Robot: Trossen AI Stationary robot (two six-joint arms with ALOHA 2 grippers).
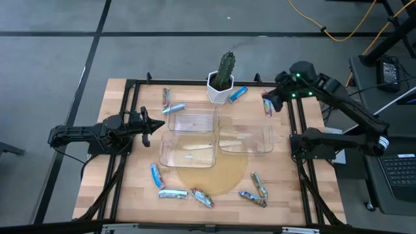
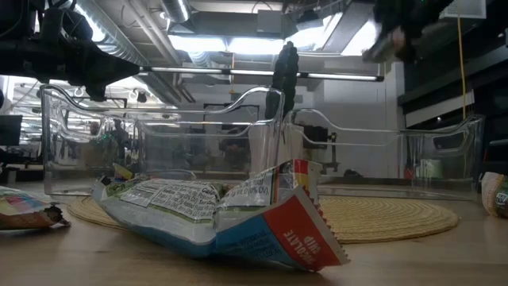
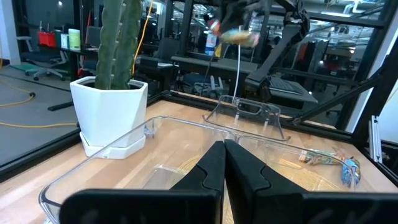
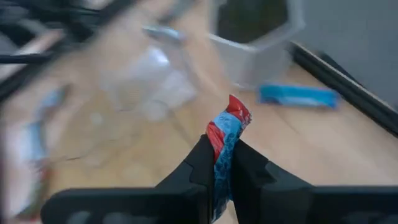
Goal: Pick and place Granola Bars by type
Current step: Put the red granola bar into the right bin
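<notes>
- The right gripper [image 1: 268,104] is up near the far right corner of the tabletop, lifted clear of the wood, its fingers pinched on a red-and-blue granola bar [image 4: 225,144].
- In the right wrist view that held bar stands up between the jaws, its crimped red end poking above the fingertips; the grip sits around the middle of the wrapper.
- The left gripper [image 1: 155,125] waits at the left side of the tabletop, jaws pressed together with nothing in them, pointing toward the clear bins [image 1: 192,133].
- Those bins cluster in the middle of the tabletop, partly over a round woven mat [image 1: 221,179]. Something pale lies in the near left bin, but I cannot tell what.
- A potted cactus [image 1: 223,78] stands at the far edge, a blue bar [image 1: 238,93] just beside its pot.
- Two more bars lie far left of the bins; the rest are scattered along the near edge: blue ones toward the near left corner [image 1: 156,175], brownish-green ones toward the near right [image 1: 258,184].
- Handling, as I judge it: these bars are light and short, with slick crinkly foil that slides under a loose pinch. The filling gives some stiffness, while the crimped ends are floppy.
- Best hold looks like across the body, mid-length, rather than on a flimsy end seal.
- Even with the mid-length grip here, the bar could pivot or slip on a fast swing toward a bin.
</notes>
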